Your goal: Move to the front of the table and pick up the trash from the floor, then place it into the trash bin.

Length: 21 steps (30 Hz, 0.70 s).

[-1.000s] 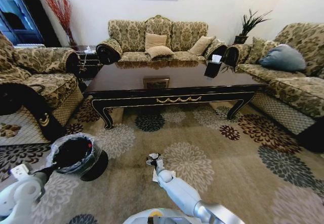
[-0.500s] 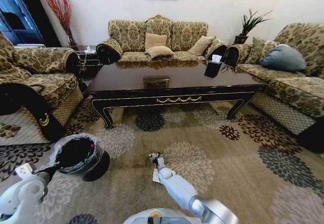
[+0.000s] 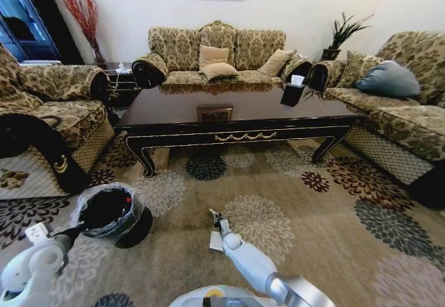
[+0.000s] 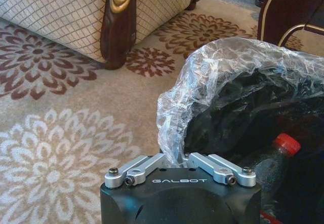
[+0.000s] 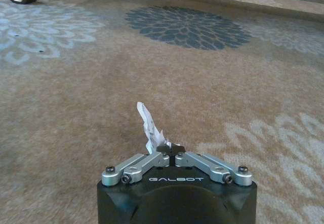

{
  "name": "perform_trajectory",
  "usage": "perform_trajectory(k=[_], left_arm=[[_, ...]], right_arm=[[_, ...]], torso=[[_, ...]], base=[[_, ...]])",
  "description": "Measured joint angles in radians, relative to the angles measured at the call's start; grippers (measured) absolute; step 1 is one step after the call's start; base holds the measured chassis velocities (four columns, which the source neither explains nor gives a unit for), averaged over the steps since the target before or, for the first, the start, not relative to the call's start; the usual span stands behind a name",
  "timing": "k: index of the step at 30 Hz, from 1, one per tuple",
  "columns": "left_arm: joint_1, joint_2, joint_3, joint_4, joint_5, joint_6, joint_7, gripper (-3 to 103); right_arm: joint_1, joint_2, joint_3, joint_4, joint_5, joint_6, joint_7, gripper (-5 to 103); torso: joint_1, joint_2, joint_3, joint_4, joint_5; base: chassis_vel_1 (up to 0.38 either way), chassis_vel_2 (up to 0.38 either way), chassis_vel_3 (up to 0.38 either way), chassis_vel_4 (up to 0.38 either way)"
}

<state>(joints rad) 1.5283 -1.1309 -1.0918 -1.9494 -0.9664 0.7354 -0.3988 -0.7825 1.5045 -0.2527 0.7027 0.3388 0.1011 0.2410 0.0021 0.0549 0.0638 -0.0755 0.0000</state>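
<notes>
The trash bin (image 3: 108, 210) is black with a crinkled clear liner and stands on the carpet at the left. My left gripper (image 4: 174, 159) is shut on the liner (image 4: 202, 77) at the rim, and also shows by the bin as the left gripper (image 3: 71, 233). A red-capped bottle (image 4: 283, 150) lies inside the bin. My right gripper (image 5: 169, 148) hangs low over the carpet, shut on a white paper scrap of trash (image 5: 148, 125). The right gripper (image 3: 216, 217) is near the centre, with white paper (image 3: 215, 242) beside its arm. Beyond it stands the dark table (image 3: 236, 137).
Patterned sofas ring the table: one at the left (image 3: 49, 123), one behind (image 3: 215, 57), one at the right (image 3: 396, 105). A sofa's wooden leg (image 4: 115, 26) is close behind the bin. Open flowered carpet (image 3: 313, 217) stretches to my right front.
My right gripper has turned at the wrist and shifted slightly right and down. The left arm and the bin have edged a little to the right.
</notes>
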Motion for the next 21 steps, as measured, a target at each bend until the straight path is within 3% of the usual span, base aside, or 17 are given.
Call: perform_trajectory(k=[12,19,21], left_arm=[[0.000,-0.021,0.039,-0.015,0.030,0.000,0.000,2],[-0.001,-0.055,0.090,-0.051,0.060,0.000,0.000,2],[0.000,-0.070,0.115,-0.073,0.068,0.000,-0.001,2]], right_arm=[[-0.014,-0.037,0.019,0.123,0.046,0.087,-0.081,0],[-0.021,-0.117,0.004,0.376,0.173,0.113,-0.133,0],[-0.025,-0.153,-0.013,0.517,0.226,0.123,-0.170,0]], torso=[[0.000,0.000,0.000,0.0000,0.0001],[0.000,0.000,0.000,0.0001,0.0000],[0.000,0.000,0.000,0.0000,0.0000]], base=[[0.000,0.000,0.000,0.000],[0.000,0.000,0.000,0.000],[0.000,0.000,0.000,0.000]])
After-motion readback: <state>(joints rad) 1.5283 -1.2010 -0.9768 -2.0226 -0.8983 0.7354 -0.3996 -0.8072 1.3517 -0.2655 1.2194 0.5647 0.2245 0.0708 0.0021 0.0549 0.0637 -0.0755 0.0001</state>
